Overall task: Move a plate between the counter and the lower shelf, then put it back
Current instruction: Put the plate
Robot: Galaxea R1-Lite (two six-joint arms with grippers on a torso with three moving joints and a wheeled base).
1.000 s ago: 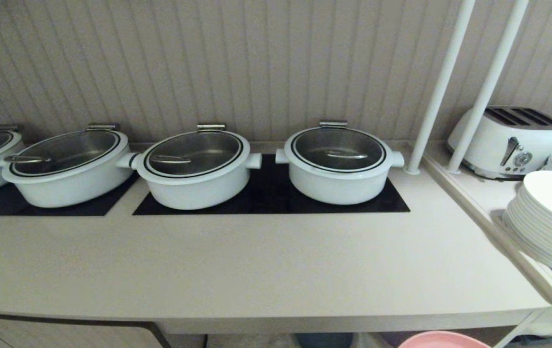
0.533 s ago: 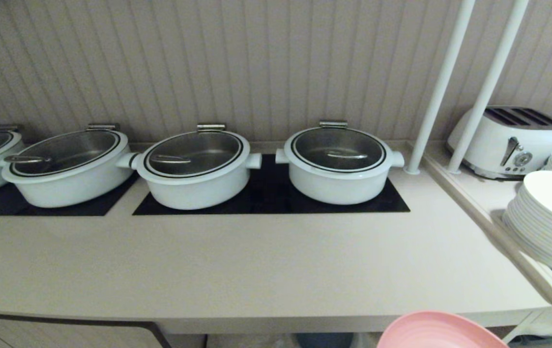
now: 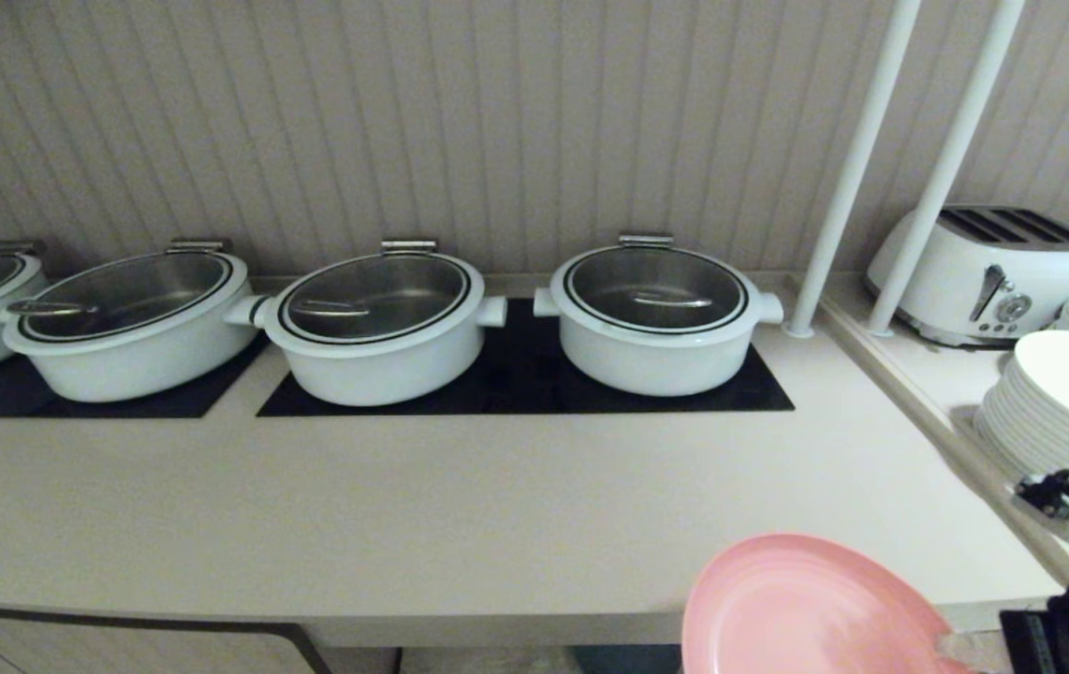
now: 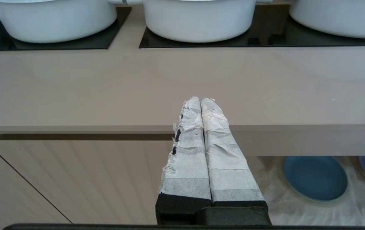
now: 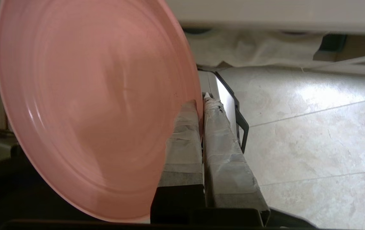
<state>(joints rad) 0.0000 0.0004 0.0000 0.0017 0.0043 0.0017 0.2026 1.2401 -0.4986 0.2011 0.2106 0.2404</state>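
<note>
Over counter (image 3: 460, 505), right tool (image 5: 201, 102) pinches plate (image 5: 86, 105).

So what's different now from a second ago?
The pink plate has risen from below the counter's front edge into fuller view, pinched by its rim in the right claw. The right arm now shows at the lower right. The pots, toaster and white plate stack stayed put.

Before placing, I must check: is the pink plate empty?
Empty: the plate shows only bare pink surface, pinched by the right gripper.
</note>
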